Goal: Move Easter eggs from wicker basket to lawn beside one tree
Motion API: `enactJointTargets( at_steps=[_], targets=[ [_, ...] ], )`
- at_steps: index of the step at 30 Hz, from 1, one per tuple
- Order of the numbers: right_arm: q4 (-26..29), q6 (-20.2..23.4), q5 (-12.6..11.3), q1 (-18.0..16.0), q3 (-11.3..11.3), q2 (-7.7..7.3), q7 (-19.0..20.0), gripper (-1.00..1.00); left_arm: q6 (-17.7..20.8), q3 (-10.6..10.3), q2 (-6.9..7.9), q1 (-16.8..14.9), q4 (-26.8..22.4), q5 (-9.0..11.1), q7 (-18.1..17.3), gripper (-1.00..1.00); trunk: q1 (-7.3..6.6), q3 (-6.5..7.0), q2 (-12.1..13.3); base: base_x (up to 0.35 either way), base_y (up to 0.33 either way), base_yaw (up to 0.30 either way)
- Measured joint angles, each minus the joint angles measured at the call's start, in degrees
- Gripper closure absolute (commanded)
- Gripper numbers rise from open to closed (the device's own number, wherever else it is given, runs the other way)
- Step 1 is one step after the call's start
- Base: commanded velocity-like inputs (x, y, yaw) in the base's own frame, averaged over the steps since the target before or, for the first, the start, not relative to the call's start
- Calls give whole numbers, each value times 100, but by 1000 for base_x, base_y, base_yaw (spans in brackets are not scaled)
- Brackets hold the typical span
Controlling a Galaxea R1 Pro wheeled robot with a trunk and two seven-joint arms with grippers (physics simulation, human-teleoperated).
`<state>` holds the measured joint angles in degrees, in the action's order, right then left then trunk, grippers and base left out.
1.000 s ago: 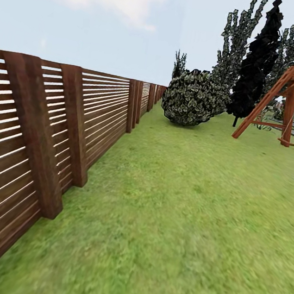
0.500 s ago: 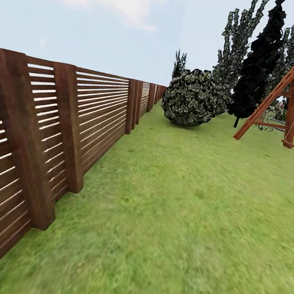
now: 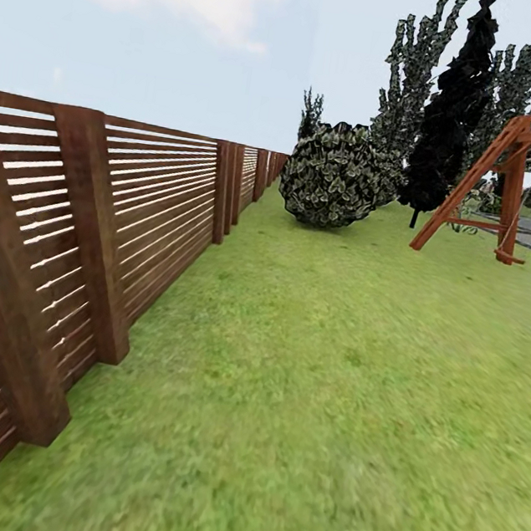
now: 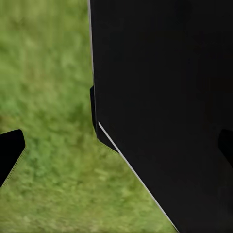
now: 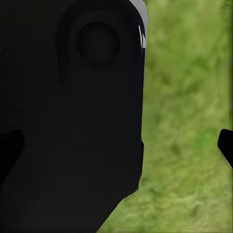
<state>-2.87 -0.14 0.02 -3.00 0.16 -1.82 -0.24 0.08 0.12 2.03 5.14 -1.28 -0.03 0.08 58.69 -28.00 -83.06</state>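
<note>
Fence (image 3: 95,216) slats line the left side, then the lawn (image 3: 309,373) spreads wide toward a round bush (image 3: 330,175), tall trees (image 3: 404,91) and a wooden swing frame (image 3: 502,176) at the right. No basket or eggs are to be seen; I judge the robot is hunting for them and must turn. Each end effector's tips sit at opposite edges of its wrist view, apart, gripping nothing.
</note>
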Motion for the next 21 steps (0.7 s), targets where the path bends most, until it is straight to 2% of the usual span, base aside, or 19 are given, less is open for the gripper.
enactJointTargets(
  at_steps=[21],
  targets=[
    [0, 4, 5, 0, 0, 7, 0, -100, 0, 3, 0, 0, 0, -5, 0, -100, 0, 0, 0, 333, 0, 0]
  ],
)
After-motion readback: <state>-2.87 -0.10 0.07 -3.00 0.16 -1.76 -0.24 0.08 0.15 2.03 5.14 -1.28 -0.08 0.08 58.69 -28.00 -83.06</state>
